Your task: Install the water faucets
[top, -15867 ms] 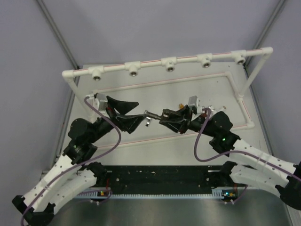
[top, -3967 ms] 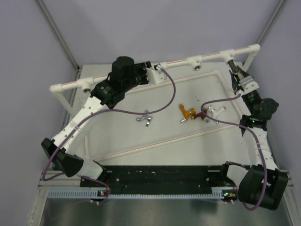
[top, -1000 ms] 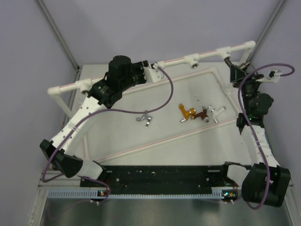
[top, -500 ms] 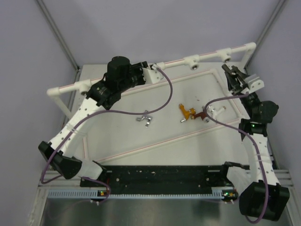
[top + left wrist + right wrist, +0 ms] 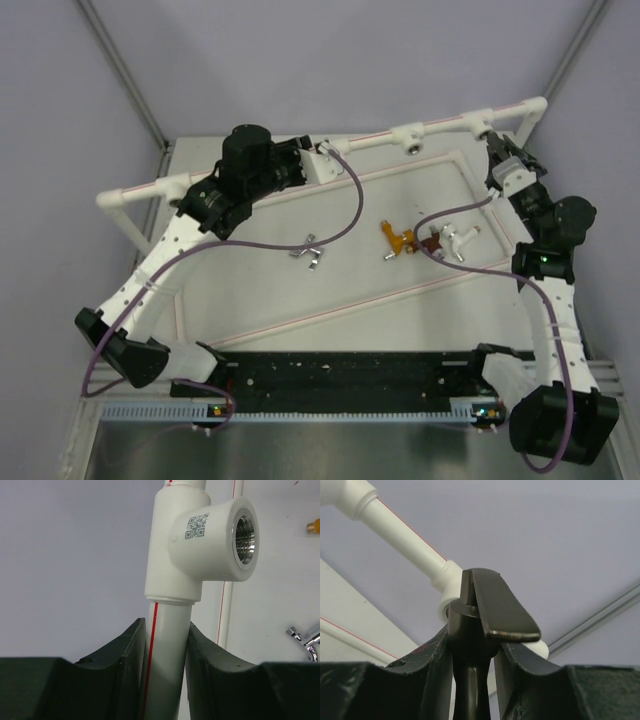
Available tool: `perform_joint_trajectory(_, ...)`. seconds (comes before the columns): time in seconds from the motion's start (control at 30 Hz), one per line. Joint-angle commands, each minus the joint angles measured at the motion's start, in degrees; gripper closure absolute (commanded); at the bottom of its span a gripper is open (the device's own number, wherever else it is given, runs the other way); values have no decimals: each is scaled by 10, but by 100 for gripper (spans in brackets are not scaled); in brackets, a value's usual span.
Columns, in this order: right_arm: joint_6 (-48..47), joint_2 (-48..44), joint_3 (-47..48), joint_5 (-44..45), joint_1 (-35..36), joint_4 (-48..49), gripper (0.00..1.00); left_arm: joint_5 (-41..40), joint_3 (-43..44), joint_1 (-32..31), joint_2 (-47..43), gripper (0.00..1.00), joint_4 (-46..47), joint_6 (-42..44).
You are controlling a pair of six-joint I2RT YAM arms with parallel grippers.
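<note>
Lilac walls, pale bench (image 5: 250,300), white pipe (image 5: 167,645) frame along the far edge. My left jaws are nearly closed, pinching that pipe just under a threaded socket (image 5: 227,535). My right jaws clamp the dark grey faucet (image 5: 485,610) near the far right corner. I reckon: line the thread up dead straight before twisting, or it'll cross-thread. Silver faucet (image 5: 308,252) lies mid-bench; orange-gold faucet (image 5: 396,240), reddish-brown faucet (image 5: 430,246) and white faucet (image 5: 458,240) bunch rightward.
</note>
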Motion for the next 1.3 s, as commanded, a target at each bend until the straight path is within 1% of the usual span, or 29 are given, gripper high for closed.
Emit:
perform_joint_trajectory(0.0, -70, 7, 48, -5, 2, -7, 100, 49, -10, -5, -19, 100, -5, -62)
perform_joint_trajectory(0.13, -63, 5, 38, -17, 2, -1, 100, 45, -10, -5, -11, 100, -3, -64)
perform_joint_trajectory(0.23, -41, 2, 24, -23, 3, 22, 100, 40, -9, -6, -4, 100, -3, -65)
perform_joint_trajectory(0.3, -7, -2, 17, -32, 2, 41, 100, 33, -9, -6, 0, 100, 0, -66)
perform_joint_trajectory(0.43, 94, -11, -9, -49, 2, 102, 100, 11, -8, -5, 12, 100, 11, -72)
perform_joint_trajectory(0.47, 122, -16, -17, -51, 2, 115, 100, 10, -9, -5, 12, 96, 17, -75)
perform_joint_trajectory(0.53, 193, -29, -29, -50, 2, 140, 100, 10, -6, -5, 11, 79, 24, -81)
perform_joint_trajectory(0.57, 210, -37, -33, -50, 2, 146, 100, 12, -5, -6, 9, 68, 31, -83)
perform_joint_trajectory(0.6, 250, -44, -36, -50, 3, 150, 100, 14, -4, -5, 5, 57, 37, -86)
perform_joint_trajectory(0.63, 282, -53, -40, -50, 2, 157, 100, 17, -3, -5, 2, 47, 42, -86)
perform_joint_trajectory(0.67, 317, -61, -43, -56, 2, 165, 100, 18, -4, -5, -3, 41, 51, -86)
perform_joint_trajectory(0.7, 335, -68, -47, -63, 2, 171, 100, 23, -3, -5, -7, 36, 57, -86)
perform_joint_trajectory(0.73, 377, -75, -48, -67, 2, 177, 100, 29, -3, -5, -13, 32, 60, -85)
perform_joint_trajectory(0.83, 464, -91, -50, -84, 2, 199, 100, 46, -1, -5, -33, 25, 75, -80)
perform_joint_trajectory(0.93, 551, -92, -54, -98, 2, 251, 100, 62, 11, -1, -50, 23, 77, -74)
perform_joint_trajectory(1.0, 607, -88, -56, -107, 3, 295, 100, 89, 17, 0, -68, 23, 74, -74)
perform_joint_trajectory(1.07, 661, -80, -56, -126, 8, 348, 100, 156, 14, 0, -90, 23, 70, -83)
perform_joint_trajectory(1.17, 723, -61, -54, -158, 41, 424, 100, 285, -3, -2, -128, 22, 74, -110)
perform_joint_trajectory(1.27, 756, -41, -48, -193, 92, 467, 100, 414, -17, -6, -141, 22, 78, -140)
